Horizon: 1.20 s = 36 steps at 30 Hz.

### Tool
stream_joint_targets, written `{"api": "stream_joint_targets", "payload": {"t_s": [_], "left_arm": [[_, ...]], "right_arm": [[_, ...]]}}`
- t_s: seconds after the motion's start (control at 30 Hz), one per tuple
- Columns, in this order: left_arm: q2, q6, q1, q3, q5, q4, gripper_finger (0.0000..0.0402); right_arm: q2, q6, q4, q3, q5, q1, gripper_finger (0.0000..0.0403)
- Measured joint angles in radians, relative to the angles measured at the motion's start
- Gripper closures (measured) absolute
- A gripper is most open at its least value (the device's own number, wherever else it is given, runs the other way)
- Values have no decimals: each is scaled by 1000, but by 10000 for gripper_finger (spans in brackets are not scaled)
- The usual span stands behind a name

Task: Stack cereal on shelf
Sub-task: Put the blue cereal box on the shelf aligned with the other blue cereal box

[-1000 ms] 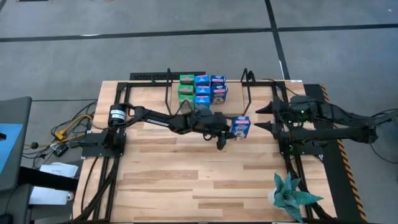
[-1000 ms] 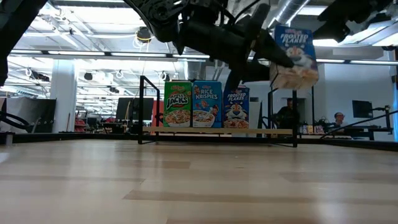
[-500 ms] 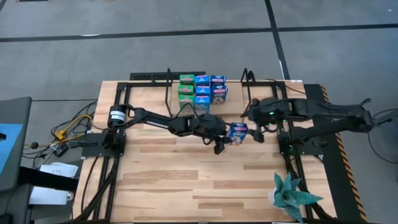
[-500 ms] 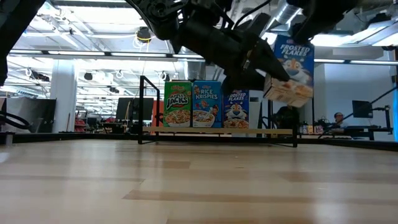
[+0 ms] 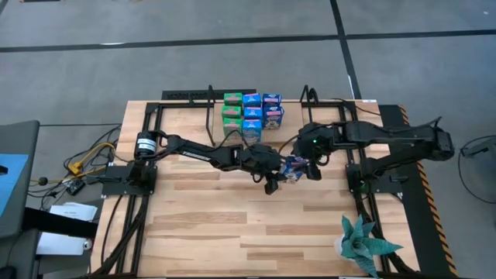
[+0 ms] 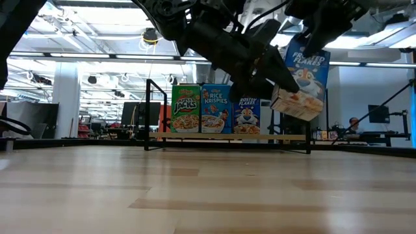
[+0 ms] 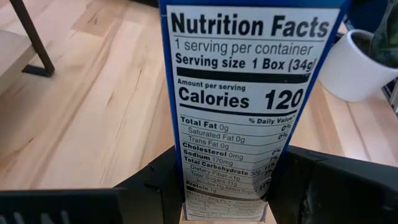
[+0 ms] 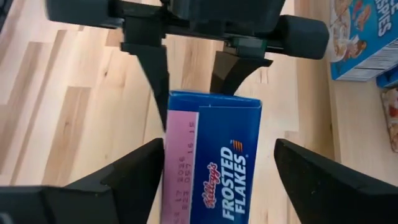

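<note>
Closing in since a second ago, your open right gripper point(image 5: 310, 165) straddles the Frosted Flakes box point(image 8: 212, 163) the left gripper point(image 5: 277, 176) clamps; close squarely before it releases.

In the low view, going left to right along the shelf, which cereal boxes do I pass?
Green Apple Jacks box → light blue Rice Krispies box → dark blue Frosted Flakes box, its upper corner hidden by the left claw, which holds another Frosted Flakes box above the table, farther right.
</note>
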Motion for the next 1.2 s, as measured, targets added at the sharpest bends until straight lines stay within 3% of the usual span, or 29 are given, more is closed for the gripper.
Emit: {"api": "stream_joint_targets", "payload": {"t_s": [0.5,0.9,1.2], "left_arm": [[0,25,0,0,-12,8,244],[0,18,0,1,-8,-3,239],[-139,-24,41,0,46,-336,181]], "right_arm": [[-14,1,-3,1,-30,0,154],[-14,-2,-3,0,-27,0,260],[-16,-72,16,0,-15,-9,267]]}}
